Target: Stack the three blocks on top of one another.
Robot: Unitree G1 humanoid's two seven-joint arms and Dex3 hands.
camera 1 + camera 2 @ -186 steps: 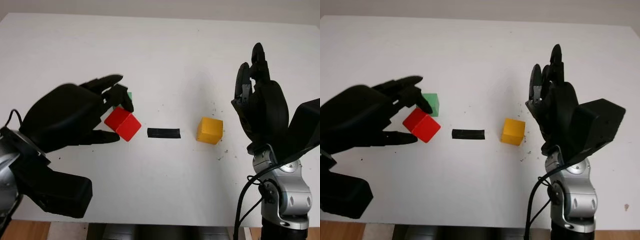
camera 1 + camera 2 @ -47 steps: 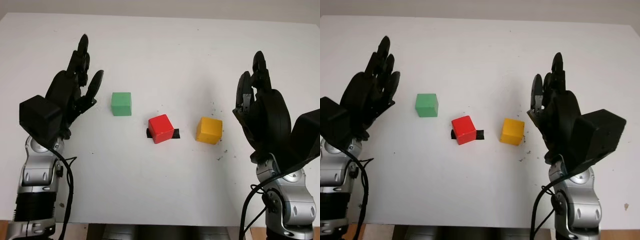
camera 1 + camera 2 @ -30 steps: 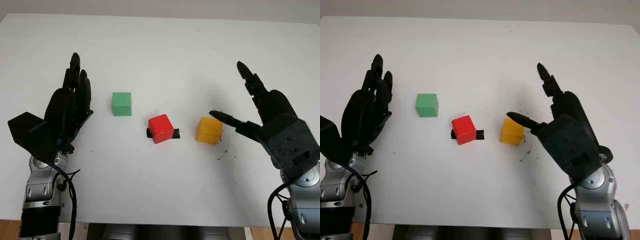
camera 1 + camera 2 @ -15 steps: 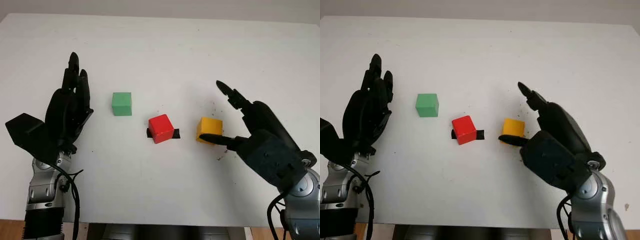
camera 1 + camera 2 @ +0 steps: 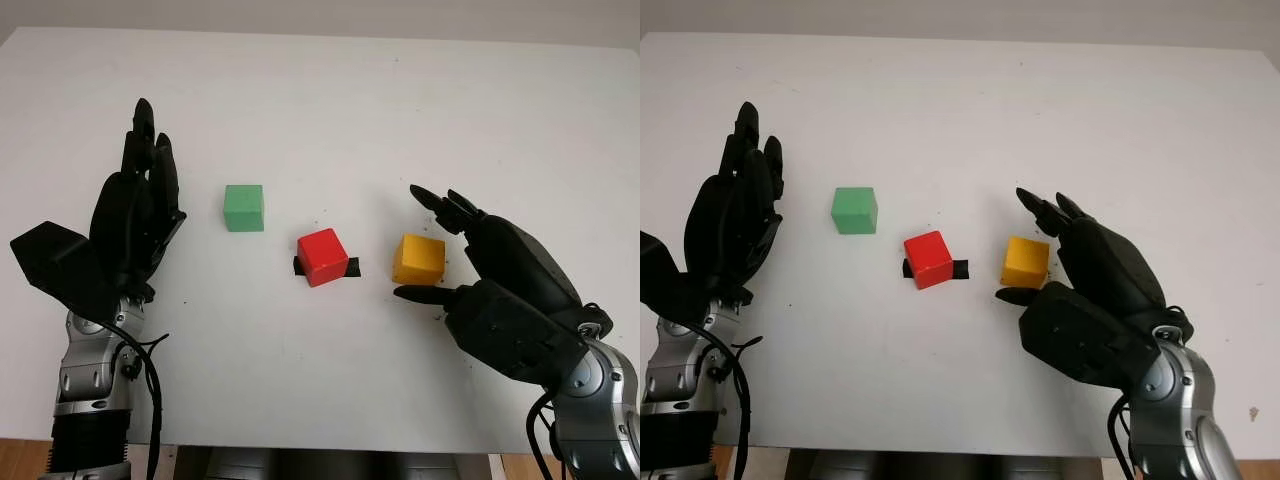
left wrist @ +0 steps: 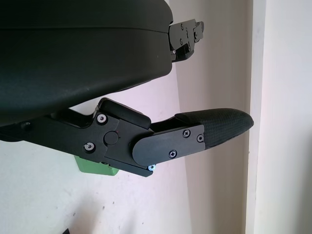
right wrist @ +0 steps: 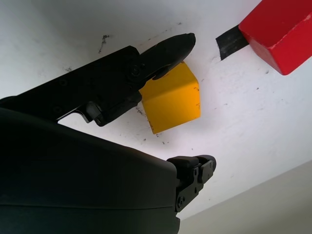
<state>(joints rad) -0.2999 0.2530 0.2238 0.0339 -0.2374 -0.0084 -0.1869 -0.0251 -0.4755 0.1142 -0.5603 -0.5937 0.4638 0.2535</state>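
Right hand (image 5: 452, 258) open, apparently hovering over white table (image 5: 330, 120).

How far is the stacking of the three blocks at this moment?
Done: nothing is stacked; the green block, red block and yellow block each sit apart on the table, the red one on a black tape strip.
In hand: the open right hand brackets the yellow block without gripping it.
Left: both stacking moves. The open left hand is raised beside the green block.

Lab-like setup, bare white table (image 5: 330, 90)
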